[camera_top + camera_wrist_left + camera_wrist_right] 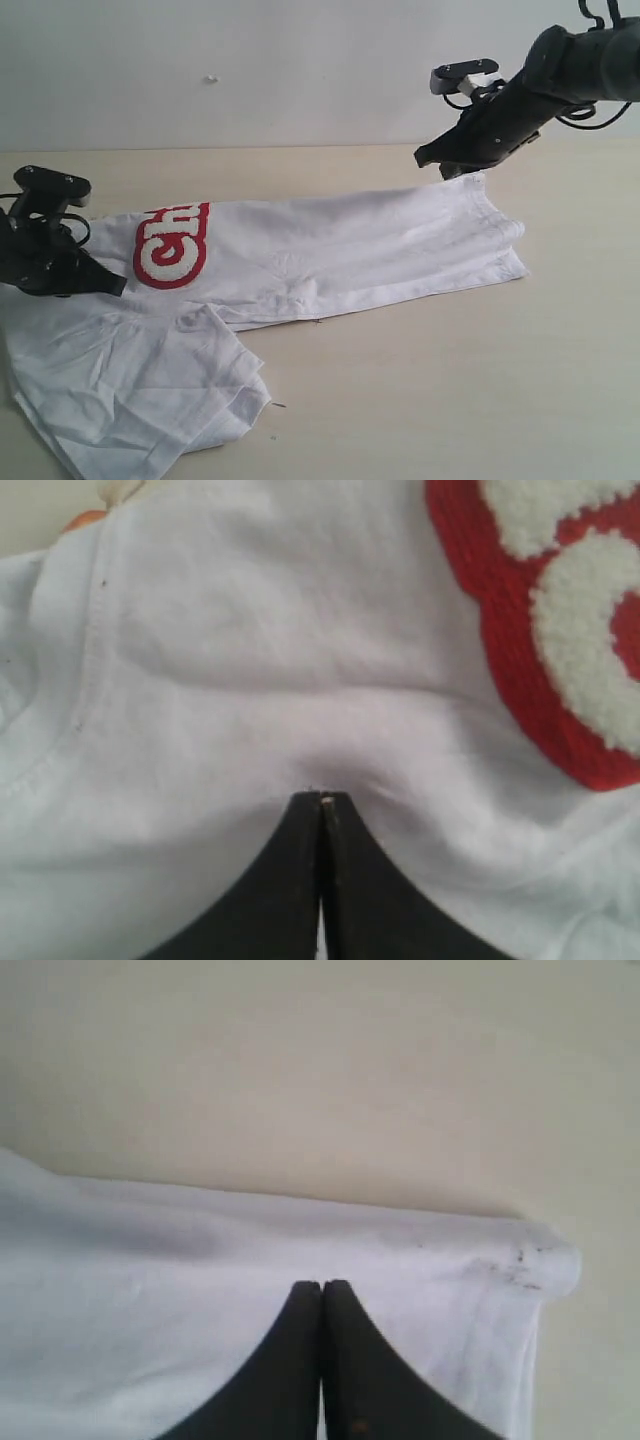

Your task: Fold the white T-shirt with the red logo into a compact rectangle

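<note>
White T-shirt (pixel 340 250) lies stretched across the tan table (pixel 460 380), with the near-left part crumpled. Left gripper (pixel 320 800) is pressed together, just over cloth just beside the red logo (pixel 172 247) (only the first letters show). Right gripper (pixel 321 1286) is likewise closed, just above the far hem corner.

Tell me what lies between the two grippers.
The T-shirt spans the whole gap from the left gripper to the right gripper, with the logo close to the left one. The exterior view shows this.
</note>
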Robot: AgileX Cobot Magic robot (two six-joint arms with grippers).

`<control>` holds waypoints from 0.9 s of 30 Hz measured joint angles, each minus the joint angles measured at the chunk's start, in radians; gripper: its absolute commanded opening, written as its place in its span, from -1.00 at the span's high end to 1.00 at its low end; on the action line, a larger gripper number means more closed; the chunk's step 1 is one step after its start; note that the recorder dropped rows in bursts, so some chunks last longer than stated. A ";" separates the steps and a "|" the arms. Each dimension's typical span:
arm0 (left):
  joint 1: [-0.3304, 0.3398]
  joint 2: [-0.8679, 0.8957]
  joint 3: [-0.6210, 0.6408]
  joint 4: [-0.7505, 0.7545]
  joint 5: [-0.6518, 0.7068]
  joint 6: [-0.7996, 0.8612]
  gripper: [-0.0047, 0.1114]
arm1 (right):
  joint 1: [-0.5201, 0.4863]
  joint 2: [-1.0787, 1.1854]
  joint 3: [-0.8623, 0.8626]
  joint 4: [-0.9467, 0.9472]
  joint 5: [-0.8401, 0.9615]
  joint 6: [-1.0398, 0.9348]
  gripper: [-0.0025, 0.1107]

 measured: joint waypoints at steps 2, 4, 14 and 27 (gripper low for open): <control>0.000 -0.012 0.000 0.000 0.019 -0.002 0.92 | 0.000 -0.012 0.000 -0.025 0.042 0.013 0.96; 0.000 -0.021 -0.002 0.000 0.041 -0.004 0.92 | 0.000 -0.012 0.004 -0.047 0.081 0.027 0.96; 0.000 -0.021 0.025 -0.025 0.138 -0.004 0.92 | 0.000 -0.012 0.142 -0.065 0.063 0.043 0.96; -0.002 -0.020 0.025 -0.029 0.151 -0.004 0.92 | 0.000 -0.055 0.254 -0.068 0.076 0.056 0.96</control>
